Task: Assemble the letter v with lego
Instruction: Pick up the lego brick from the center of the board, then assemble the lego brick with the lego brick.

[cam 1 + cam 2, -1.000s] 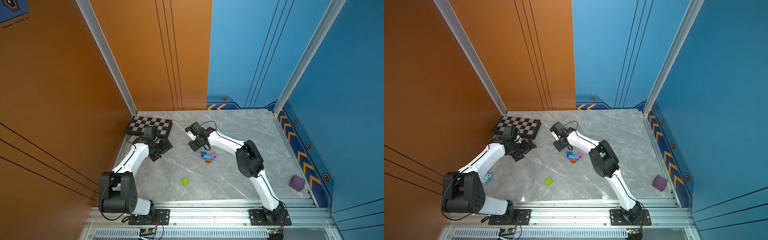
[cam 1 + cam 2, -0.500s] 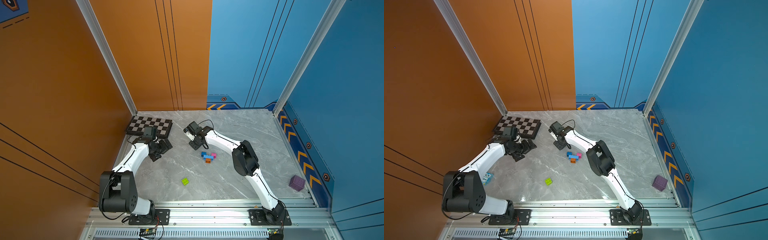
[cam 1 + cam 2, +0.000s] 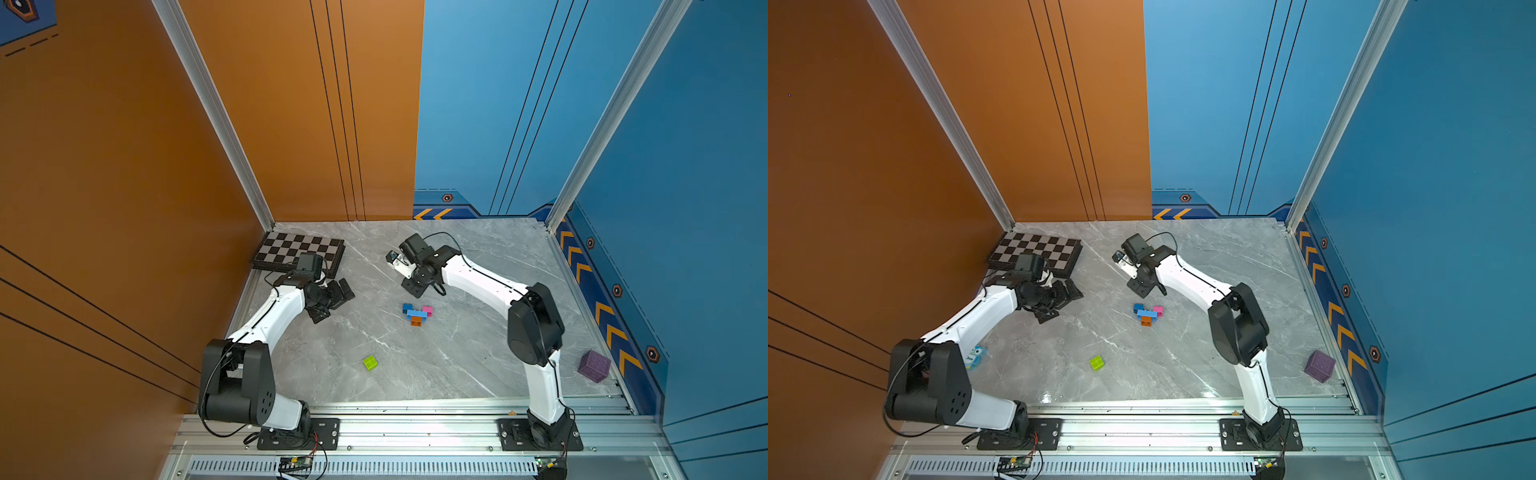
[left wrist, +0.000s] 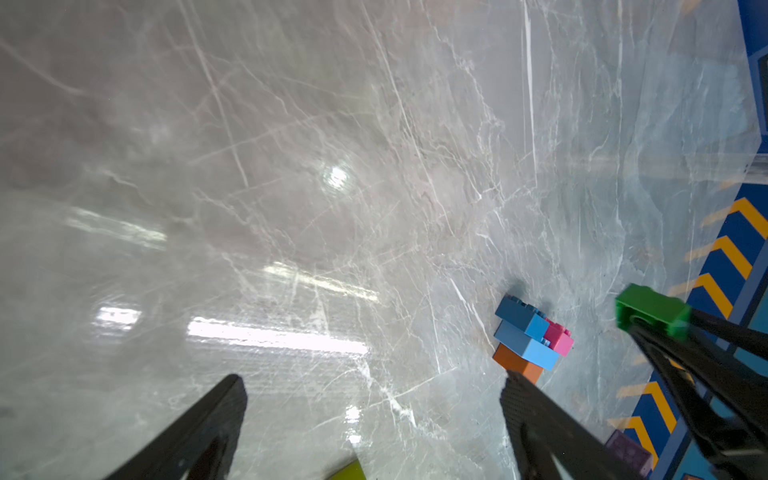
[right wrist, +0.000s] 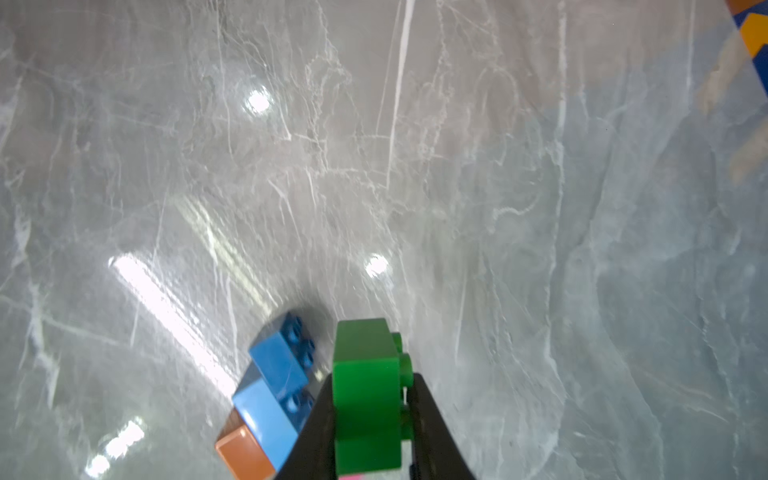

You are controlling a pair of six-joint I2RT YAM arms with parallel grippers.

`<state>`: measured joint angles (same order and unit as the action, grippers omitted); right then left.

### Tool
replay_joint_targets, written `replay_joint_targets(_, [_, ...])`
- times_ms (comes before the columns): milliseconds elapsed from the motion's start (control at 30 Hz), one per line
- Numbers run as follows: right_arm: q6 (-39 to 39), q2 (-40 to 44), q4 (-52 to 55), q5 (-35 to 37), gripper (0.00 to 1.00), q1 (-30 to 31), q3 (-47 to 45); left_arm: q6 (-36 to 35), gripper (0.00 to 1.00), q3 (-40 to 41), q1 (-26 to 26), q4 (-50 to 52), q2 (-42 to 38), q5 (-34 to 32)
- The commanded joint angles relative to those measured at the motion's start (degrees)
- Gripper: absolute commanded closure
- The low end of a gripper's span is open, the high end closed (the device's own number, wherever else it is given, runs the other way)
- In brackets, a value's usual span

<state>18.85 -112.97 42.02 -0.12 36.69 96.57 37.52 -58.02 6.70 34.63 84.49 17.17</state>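
Over on the left, the left pincer [image 3: 334,302] hangs with its jaws spread wide and nothing in them, just in front of the chessboard [image 3: 291,247]. Nearer the front rail a lime green brick [image 3: 370,362] sits alone on the table [image 3: 457,353], well apart from everything. In the middle lies the letter v [image 3: 415,313], half built and on its side: orange point, light-blue middle, a dark blue brick and a pink one for the arms, no tips yet. Just behind it the right pincer [image 3: 413,287] is clenched on a green brick [image 5: 365,357], held well above the table and clear of the dark blue arm, not touching as far as I can tell. So the step in hand looks like fitting a tip. The next move calls for lining the brick's hollow face onto an arm's studs and pressing along the table — and since the figure lies loose, I'd expect it to slide unless the idle pincer braces it.
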Motion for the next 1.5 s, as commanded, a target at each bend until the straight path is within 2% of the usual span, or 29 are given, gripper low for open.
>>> replay_joint_targets(0, [8.7,5.7,-3.4,-5.6,0.96,-5.2,-8.5,-0.2,0.03,-3.3,4.1,0.6,2.4,0.4])
replay_joint_targets(67, [12.1,7.0,-4.6,-8.2,0.96,-7.2,-12.1,-0.4,0.04,-3.8,7.6,0.5,3.5,-0.5])
replay_joint_targets(267, [16.1,5.3,-7.2,-8.0,0.96,-8.3,-16.6,2.1,0.09,-7.1,16.8,0.5,8.7,-1.7])
replay_joint_targets(467, [16.1,4.5,-10.7,-11.4,0.95,-9.8,-18.7,2.9,0.10,-12.6,21.6,0.2,15.6,-1.8])
replay_joint_targets(700, [17.5,3.0,-10.9,-13.9,0.94,-10.3,-19.3,4.7,0.11,-16.3,22.8,0.2,22.0,-1.7])
replay_joint_targets(1000, [17.6,1.7,-11.1,-14.1,0.92,-10.2,-19.7,3.8,0.13,-18.8,23.9,0.2,23.3,-2.2])
replay_joint_targets(1133, [16.9,0.8,-10.2,-13.6,0.92,-9.9,-18.7,3.7,0.32,-14.7,24.1,0.2,20.3,-3.8])
replay_joint_targets(1233, [16.5,0.8,-10.1,-13.7,0.92,-9.9,-18.6,4.5,0.57,-11.0,24.5,0.2,17.6,-5.7])
replay_joint_targets(1367, [17.0,0.8,-9.7,-14.2,0.90,-9.5,-18.8,5.7,0.72,-10.0,26.8,0.2,18.7,-5.5])
replay_joint_targets(1467, [17.8,0.5,-9.4,-13.7,0.89,-9.4,-19.0,6.9,0.76,-10.4,28.4,0.2,20.1,-6.1])
